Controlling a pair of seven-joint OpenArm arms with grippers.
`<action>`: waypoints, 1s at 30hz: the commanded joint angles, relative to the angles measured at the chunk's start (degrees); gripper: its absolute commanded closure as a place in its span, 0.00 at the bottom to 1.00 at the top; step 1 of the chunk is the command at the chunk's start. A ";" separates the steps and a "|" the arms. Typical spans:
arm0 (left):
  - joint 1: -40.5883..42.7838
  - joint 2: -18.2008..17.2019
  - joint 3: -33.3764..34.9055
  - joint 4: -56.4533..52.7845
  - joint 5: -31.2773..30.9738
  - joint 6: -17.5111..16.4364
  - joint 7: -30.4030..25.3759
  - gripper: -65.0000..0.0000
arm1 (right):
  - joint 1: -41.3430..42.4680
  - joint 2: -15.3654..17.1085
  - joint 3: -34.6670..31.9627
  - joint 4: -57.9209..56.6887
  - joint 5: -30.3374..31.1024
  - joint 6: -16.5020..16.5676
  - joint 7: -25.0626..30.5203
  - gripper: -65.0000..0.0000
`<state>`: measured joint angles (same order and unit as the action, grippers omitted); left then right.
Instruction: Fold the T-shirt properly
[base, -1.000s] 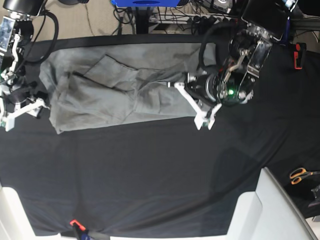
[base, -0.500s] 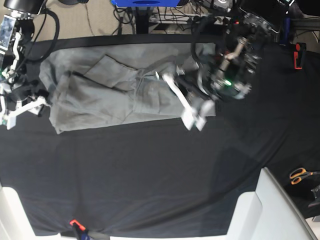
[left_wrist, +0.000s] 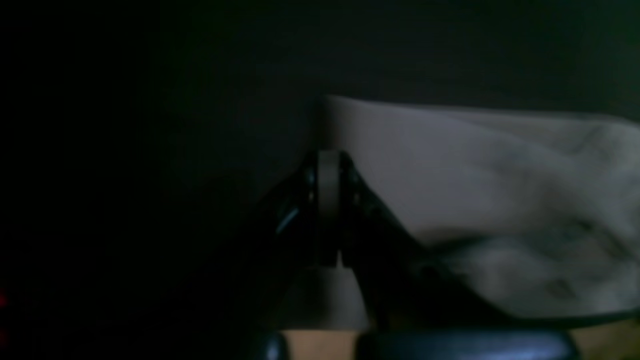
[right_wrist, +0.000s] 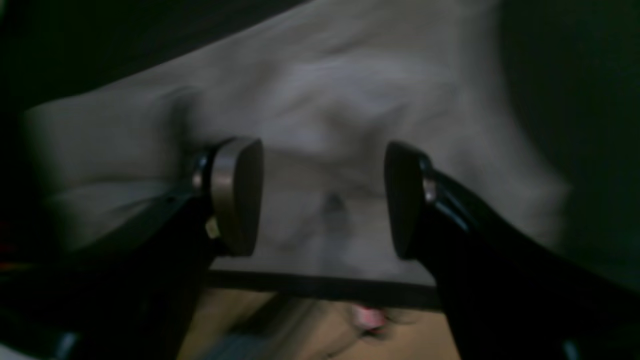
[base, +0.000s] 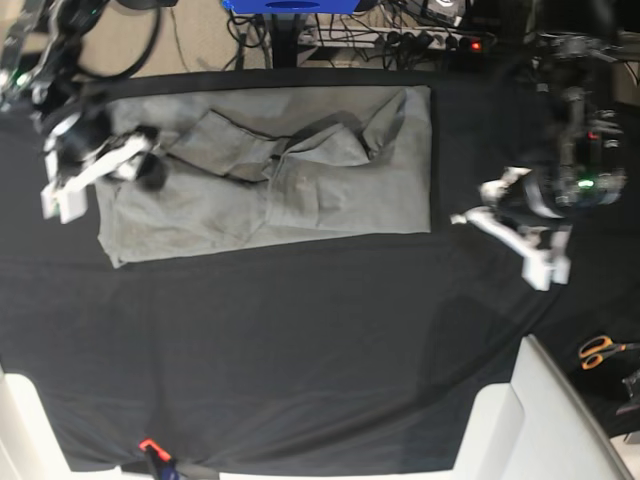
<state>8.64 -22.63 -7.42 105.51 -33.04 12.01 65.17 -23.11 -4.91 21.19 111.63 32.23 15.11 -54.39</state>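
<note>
Left gripper (base: 535, 255) closed, apart from T-shirt (base: 270, 175), right gripper (base: 85, 180) spread, seemingly empty, above it

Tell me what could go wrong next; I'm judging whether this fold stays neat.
The T-shirt lies rumpled, with bunched ridges across its middle; folding over them may lock in creases. The open right gripper hovers over wrinkled fabric and might pinch several layers. The shut left gripper sits off the shirt on the black cloth, leaving that side unheld.

A robotics lab: black-draped table (base: 300, 340), tangled cables (base: 400, 35), scissors (base: 600, 350).
</note>
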 joint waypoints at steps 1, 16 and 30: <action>0.01 -1.67 -2.38 0.20 -0.85 -2.38 -0.51 1.00 | -0.58 0.38 -1.45 0.76 3.16 0.31 -0.42 0.44; 15.49 -11.87 -19.26 -23.36 -0.59 -19.09 -24.16 1.00 | 2.76 4.16 -17.89 -11.81 10.19 0.75 -4.99 0.44; 15.58 -11.61 -19.17 -26.26 -0.59 -19.09 -24.33 1.00 | 11.55 7.50 -31.52 -20.69 10.19 6.03 -6.22 0.44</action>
<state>24.29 -32.80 -26.00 78.72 -33.65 -7.38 41.56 -11.90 3.03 -10.33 90.24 40.93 20.60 -61.14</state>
